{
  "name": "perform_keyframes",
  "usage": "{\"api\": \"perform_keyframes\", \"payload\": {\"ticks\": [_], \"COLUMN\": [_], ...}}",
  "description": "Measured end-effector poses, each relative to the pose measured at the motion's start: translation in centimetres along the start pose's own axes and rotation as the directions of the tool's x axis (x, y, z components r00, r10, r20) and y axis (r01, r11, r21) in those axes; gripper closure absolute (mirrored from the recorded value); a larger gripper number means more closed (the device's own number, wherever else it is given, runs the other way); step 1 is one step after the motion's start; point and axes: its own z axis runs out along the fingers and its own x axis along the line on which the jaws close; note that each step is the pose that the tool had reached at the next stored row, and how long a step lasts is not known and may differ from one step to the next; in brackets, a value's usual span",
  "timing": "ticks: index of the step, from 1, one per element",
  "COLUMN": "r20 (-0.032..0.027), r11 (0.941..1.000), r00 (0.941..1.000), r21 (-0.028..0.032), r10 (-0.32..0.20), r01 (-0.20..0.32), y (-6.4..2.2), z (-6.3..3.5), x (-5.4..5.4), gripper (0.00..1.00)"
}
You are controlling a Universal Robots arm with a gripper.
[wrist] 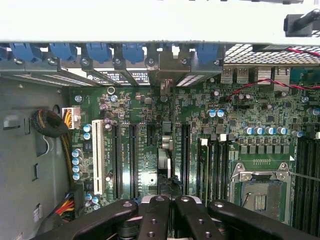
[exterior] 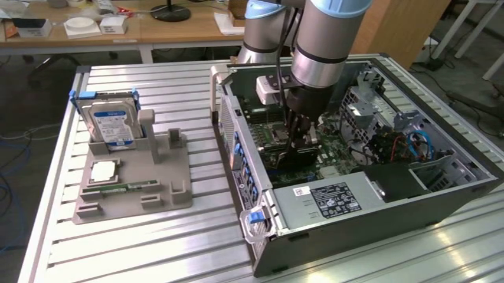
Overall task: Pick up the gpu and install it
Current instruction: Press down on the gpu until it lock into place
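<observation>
The gpu (wrist: 165, 155) stands edge-on over the motherboard's expansion slots. Its grey bracket end meets the case's rear slot row. In the exterior view the gpu (exterior: 293, 158) is a dark card inside the open computer case (exterior: 236, 135), directly under my gripper (exterior: 298, 146). My gripper (wrist: 170, 200) is shut, its black fingers (wrist: 155, 215) pressed together right over the card's upper edge. Whether they pinch the card or only rest above it I cannot tell.
On the exterior view's left a grey holder (exterior: 177, 197) carries a blue-labelled hard drive (exterior: 113, 124), a CPU (exterior: 104, 171) and a green RAM stick (exterior: 118, 188). Inside the case are the power supply (exterior: 331, 200), the CPU socket (wrist: 260, 192) and blue slot clips (wrist: 97, 50).
</observation>
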Motion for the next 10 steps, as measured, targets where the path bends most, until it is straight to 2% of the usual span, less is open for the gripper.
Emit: {"api": "perform_keyframes", "payload": {"ticks": [10], "r20": [0.0047], "r11": [1.0000], "r00": [1.0000], "r21": [-0.0001], "r10": [0.000], "r01": [0.000], "y": [-0.64], "z": [0.03], "x": [-0.01], "gripper": [0.90]}}
